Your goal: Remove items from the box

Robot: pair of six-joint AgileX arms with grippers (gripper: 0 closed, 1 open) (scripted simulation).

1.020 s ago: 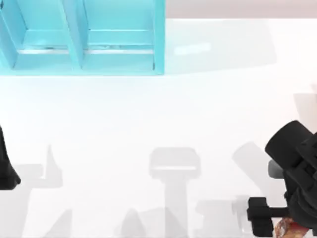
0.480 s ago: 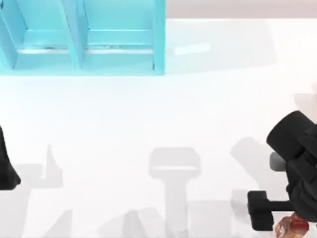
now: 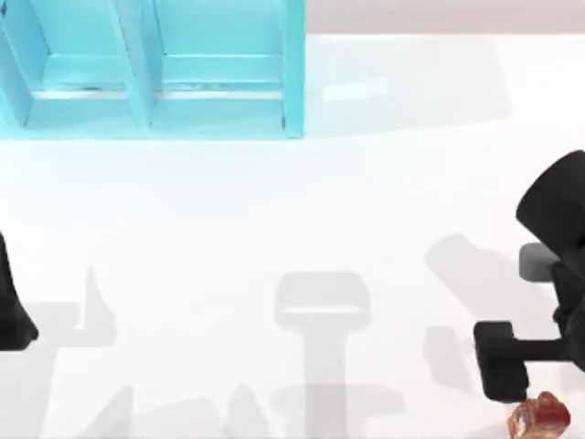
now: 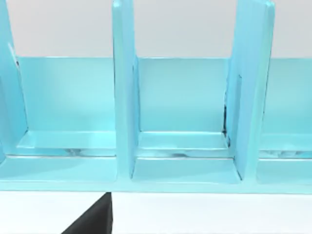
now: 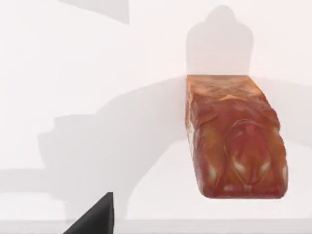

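The left arm [image 3: 11, 306] sits parked at the table's left edge; I cannot tell how its jaws stand. The blue box [image 3: 155, 73] with its upright dividers stands at the far left of the white table [image 3: 274, 210], and its compartments look bare in the left wrist view. At the right edge, the right gripper [image 3: 503, 361] hovers just beside the glossy orange-red piece [image 3: 539, 416], which lies on the table at the near right corner, well apart from the box. Whether its jaws are spread, I cannot tell.
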